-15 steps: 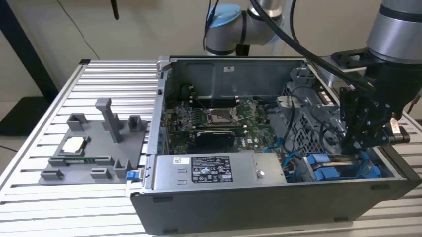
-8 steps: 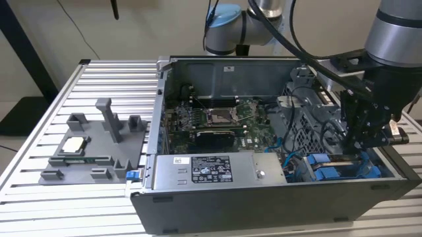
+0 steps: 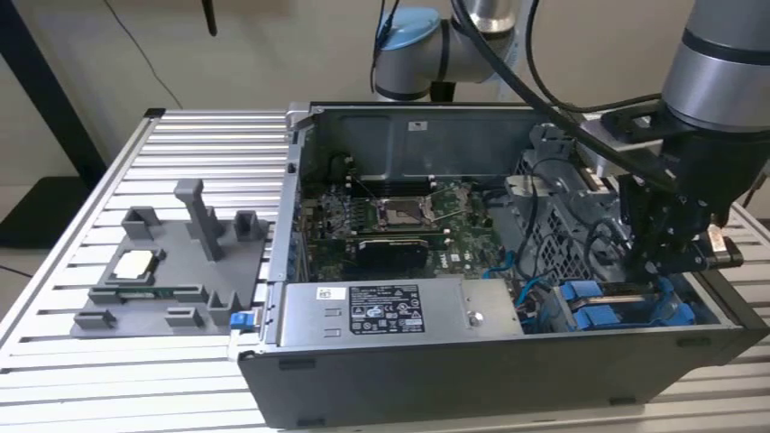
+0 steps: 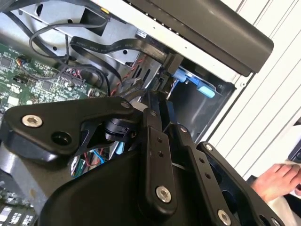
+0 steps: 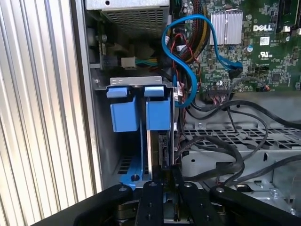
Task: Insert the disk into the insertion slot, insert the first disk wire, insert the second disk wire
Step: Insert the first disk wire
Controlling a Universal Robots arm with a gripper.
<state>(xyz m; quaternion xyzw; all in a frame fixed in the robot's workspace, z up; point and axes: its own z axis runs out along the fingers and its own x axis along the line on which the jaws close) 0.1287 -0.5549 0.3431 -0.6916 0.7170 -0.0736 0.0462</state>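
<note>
The computer case (image 3: 481, 379) lies open on a slatted table. My gripper (image 3: 655, 275) reaches down into its corner on the exterior view's right, straight over the disk (image 3: 626, 294) in its blue carrier (image 3: 590, 316). In the first wrist view the gripper (image 5: 165, 183) points at the disk's dark edge (image 5: 162, 150), which sits in the insertion slot (image 5: 123, 165) beside two blue carrier tabs (image 5: 157, 113). A blue wire (image 5: 188, 80) and black wires (image 5: 225, 146) run close to that edge. In the second wrist view a flat black wire's connector (image 4: 170, 61) sits by the blue carrier (image 4: 197, 84).
The labelled power-supply box (image 3: 385, 311) sits beside the bay and the motherboard (image 3: 398, 216) lies behind it. A grey fixture tray (image 3: 169, 271) stands on the table at the exterior view's left. A person's hand (image 4: 277, 179) rests outside the case.
</note>
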